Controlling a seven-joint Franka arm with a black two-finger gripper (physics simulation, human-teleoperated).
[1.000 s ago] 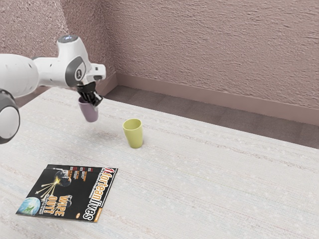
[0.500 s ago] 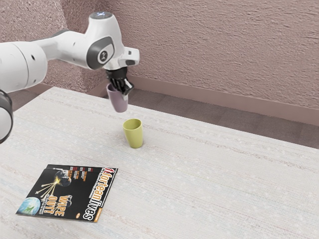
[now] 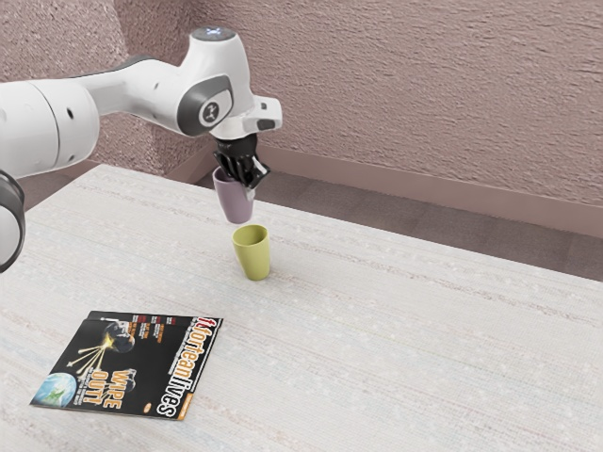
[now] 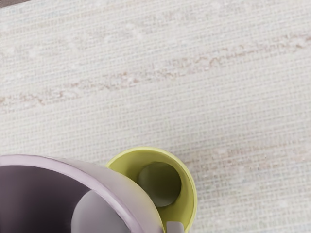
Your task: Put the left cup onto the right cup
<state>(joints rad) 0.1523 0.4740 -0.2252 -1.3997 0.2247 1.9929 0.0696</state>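
A mauve cup (image 3: 235, 201) hangs in the air with my gripper (image 3: 242, 174) shut on its rim. It is slightly tilted and sits just above and a little to the exterior view's left of the yellow-green cup (image 3: 252, 250), which stands upright on the table. In the wrist view the mauve cup (image 4: 58, 194) looms large under my hand, partly covering the open mouth of the yellow-green cup (image 4: 160, 182).
A magazine (image 3: 129, 363) lies flat near the table's front edge at the exterior view's left. The pale woven tabletop (image 3: 405, 320) stretches to the right. A textured wall and baseboard run behind the table.
My arm carried the mauve cup up and toward the exterior view's right, then down a little, until it hangs just over the yellow-green cup.
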